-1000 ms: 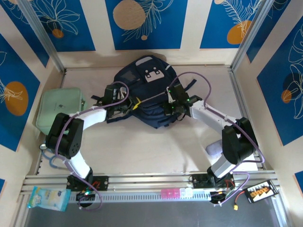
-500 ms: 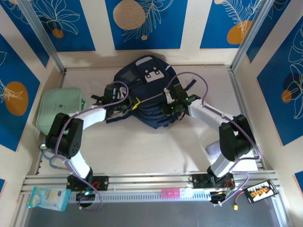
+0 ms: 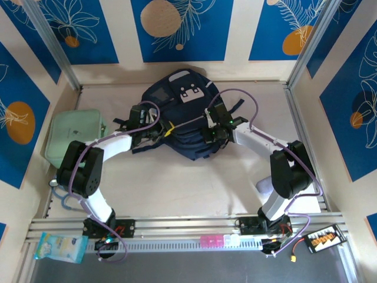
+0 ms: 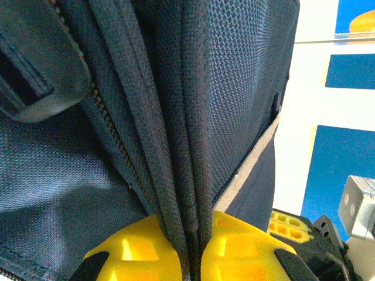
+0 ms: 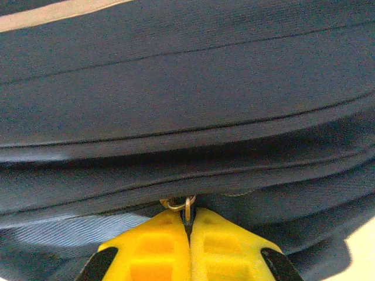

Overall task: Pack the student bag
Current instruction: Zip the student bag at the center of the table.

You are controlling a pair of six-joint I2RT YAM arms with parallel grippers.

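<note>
Student bag (image 3: 182, 112) lies flat at far centre of the table (image 3: 194, 183), white buckle patch up, btwn the two arms. Left gripper (image 3: 165, 131) is at the bag's left edge; from above its yellow tips show on the bag, clear of wrist & cable. Left wrist cam: yellow fingers (image 4: 140, 252) pressed together on a fold of navy mesh fabric & piping next to a zip track, finger bases cut off by the frame bottom. Right gripper (image 3: 210, 135) sits on the bag's right side, tips lost vs dark fabric from above. Right wrist cam: yellow fingers (image 5: 158, 246) squeezed tight, pinching a small metal zip pull (image 5: 186, 205), only its ring in sight. Whether the compartment is open: can't tell. Mint-green zip case (image 3: 73, 138) at left, apart from the bag, near corner covered by left arm. White object (image 3: 264, 186) by right arm's base is mostly hidden, can't ID.
</note>
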